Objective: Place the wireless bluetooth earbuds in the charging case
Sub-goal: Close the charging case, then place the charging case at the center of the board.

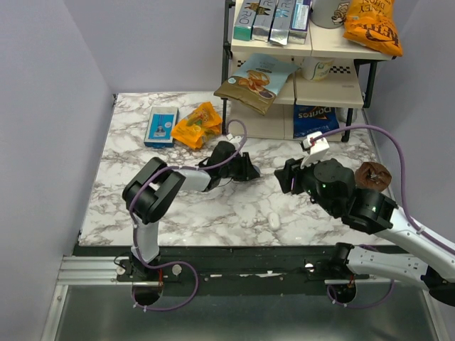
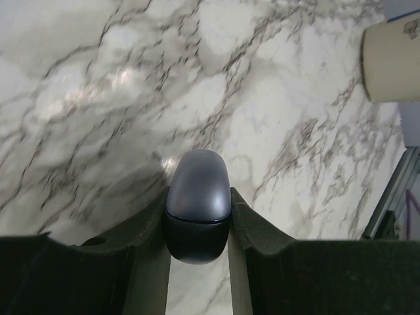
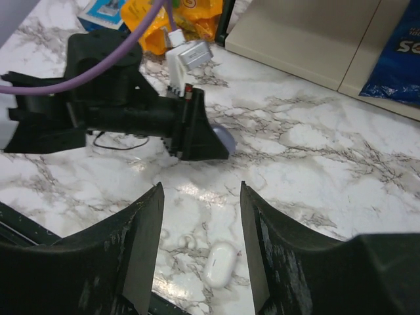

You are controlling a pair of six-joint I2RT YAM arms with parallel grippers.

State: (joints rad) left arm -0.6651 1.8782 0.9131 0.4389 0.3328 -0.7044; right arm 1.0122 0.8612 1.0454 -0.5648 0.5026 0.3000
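Lilac-blue charging case (image 2: 197,197), apparently closed, is pinched by the left fingers (image 2: 275,262) over the middle of the table (image 1: 213,213). The right fingers (image 3: 131,249) stand spread and empty. I judge no earbud is inserted yet.

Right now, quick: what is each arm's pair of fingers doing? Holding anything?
Left fingers: closed on the charging case.
Right fingers: open, holding nothing.

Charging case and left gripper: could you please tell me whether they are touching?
Touching. In the left wrist view both fingers of the left gripper press against the sides of the charging case, leaving no gap.
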